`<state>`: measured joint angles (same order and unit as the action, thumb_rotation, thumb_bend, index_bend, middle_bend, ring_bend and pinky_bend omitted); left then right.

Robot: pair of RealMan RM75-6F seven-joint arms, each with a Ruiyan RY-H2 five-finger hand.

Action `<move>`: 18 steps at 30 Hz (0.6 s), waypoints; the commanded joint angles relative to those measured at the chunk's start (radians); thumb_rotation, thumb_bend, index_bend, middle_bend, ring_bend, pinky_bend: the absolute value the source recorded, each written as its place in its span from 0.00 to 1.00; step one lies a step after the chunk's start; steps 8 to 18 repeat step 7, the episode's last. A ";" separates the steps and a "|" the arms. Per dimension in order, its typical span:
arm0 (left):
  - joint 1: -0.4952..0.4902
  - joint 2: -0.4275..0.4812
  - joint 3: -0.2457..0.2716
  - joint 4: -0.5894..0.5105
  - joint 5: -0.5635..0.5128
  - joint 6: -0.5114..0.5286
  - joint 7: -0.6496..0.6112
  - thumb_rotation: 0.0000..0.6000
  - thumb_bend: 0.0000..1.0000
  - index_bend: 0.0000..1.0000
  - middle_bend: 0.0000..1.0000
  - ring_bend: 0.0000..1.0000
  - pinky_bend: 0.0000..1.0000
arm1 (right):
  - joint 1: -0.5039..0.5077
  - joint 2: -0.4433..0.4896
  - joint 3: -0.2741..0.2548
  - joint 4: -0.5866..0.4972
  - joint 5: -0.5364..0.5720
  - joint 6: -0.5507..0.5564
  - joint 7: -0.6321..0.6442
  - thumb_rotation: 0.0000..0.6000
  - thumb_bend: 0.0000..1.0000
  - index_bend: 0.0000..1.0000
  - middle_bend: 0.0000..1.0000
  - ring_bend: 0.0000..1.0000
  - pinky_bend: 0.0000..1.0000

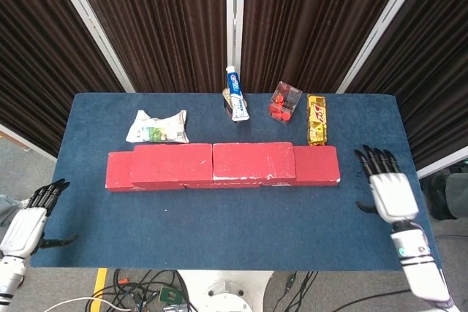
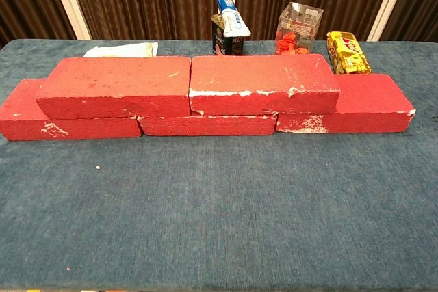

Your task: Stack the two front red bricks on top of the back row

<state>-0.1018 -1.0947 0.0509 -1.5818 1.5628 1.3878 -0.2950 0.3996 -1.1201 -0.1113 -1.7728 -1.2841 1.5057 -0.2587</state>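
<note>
Two red bricks lie side by side on top of the lower row of red bricks: the left upper brick (image 1: 172, 160) (image 2: 114, 87) and the right upper brick (image 1: 253, 161) (image 2: 263, 84). The lower row (image 1: 316, 165) (image 2: 359, 104) sticks out at both ends. My right hand (image 1: 387, 185) hovers at the table's right edge, fingers spread, holding nothing. My left hand (image 1: 29, 221) hangs off the table's left front corner, also spread and empty. Neither hand shows in the chest view.
Behind the bricks stand a toothpaste tube (image 1: 235, 93) on a dark box, a clear box of red pieces (image 1: 284, 101), a yellow snack bar (image 1: 316, 119) and a crumpled wrapper (image 1: 157, 126). The blue tablecloth (image 1: 234, 224) stretches in front.
</note>
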 commanded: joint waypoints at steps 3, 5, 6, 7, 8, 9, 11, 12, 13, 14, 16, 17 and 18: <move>0.011 -0.004 0.007 -0.007 0.004 0.012 0.013 1.00 0.00 0.00 0.00 0.00 0.00 | -0.206 -0.043 -0.081 0.154 -0.128 0.170 0.125 1.00 0.00 0.00 0.00 0.00 0.00; 0.015 -0.003 0.010 -0.012 0.007 0.019 0.022 1.00 0.00 0.00 0.00 0.00 0.00 | -0.226 -0.051 -0.082 0.177 -0.144 0.170 0.151 1.00 0.00 0.00 0.00 0.00 0.00; 0.019 -0.003 0.011 -0.014 0.008 0.026 0.029 1.00 0.00 0.00 0.00 0.00 0.00 | -0.235 -0.054 -0.083 0.189 -0.151 0.163 0.166 1.00 0.00 0.00 0.00 0.00 0.00; 0.023 -0.003 0.010 -0.016 0.008 0.032 0.034 1.00 0.00 0.00 0.00 0.00 0.00 | -0.240 -0.055 -0.081 0.196 -0.156 0.159 0.173 1.00 0.00 0.00 0.00 0.00 0.00; 0.023 -0.003 0.010 -0.016 0.008 0.032 0.034 1.00 0.00 0.00 0.00 0.00 0.00 | -0.240 -0.055 -0.081 0.196 -0.156 0.159 0.173 1.00 0.00 0.00 0.00 0.00 0.00; 0.023 -0.003 0.010 -0.016 0.008 0.032 0.034 1.00 0.00 0.00 0.00 0.00 0.00 | -0.240 -0.055 -0.081 0.196 -0.156 0.159 0.173 1.00 0.00 0.00 0.00 0.00 0.00; 0.023 -0.003 0.010 -0.016 0.008 0.032 0.034 1.00 0.00 0.00 0.00 0.00 0.00 | -0.240 -0.055 -0.081 0.196 -0.156 0.159 0.173 1.00 0.00 0.00 0.00 0.00 0.00; 0.023 -0.003 0.010 -0.016 0.008 0.032 0.034 1.00 0.00 0.00 0.00 0.00 0.00 | -0.240 -0.055 -0.081 0.196 -0.156 0.159 0.173 1.00 0.00 0.00 0.00 0.00 0.00; 0.023 -0.003 0.010 -0.016 0.008 0.032 0.034 1.00 0.00 0.00 0.00 0.00 0.00 | -0.240 -0.055 -0.081 0.196 -0.156 0.159 0.173 1.00 0.00 0.00 0.00 0.00 0.00; 0.023 -0.003 0.010 -0.016 0.008 0.032 0.034 1.00 0.00 0.00 0.00 0.00 0.00 | -0.240 -0.055 -0.081 0.196 -0.156 0.159 0.173 1.00 0.00 0.00 0.00 0.00 0.00; 0.023 -0.003 0.010 -0.016 0.008 0.032 0.034 1.00 0.00 0.00 0.00 0.00 0.00 | -0.240 -0.055 -0.081 0.196 -0.156 0.159 0.173 1.00 0.00 0.00 0.00 0.00 0.00; 0.023 -0.003 0.010 -0.016 0.008 0.032 0.034 1.00 0.00 0.00 0.00 0.00 0.00 | -0.240 -0.055 -0.081 0.196 -0.156 0.159 0.173 1.00 0.00 0.00 0.00 0.00 0.00; 0.023 -0.003 0.010 -0.016 0.008 0.032 0.034 1.00 0.00 0.00 0.00 0.00 0.00 | -0.240 -0.055 -0.081 0.196 -0.156 0.159 0.173 1.00 0.00 0.00 0.00 0.00 0.00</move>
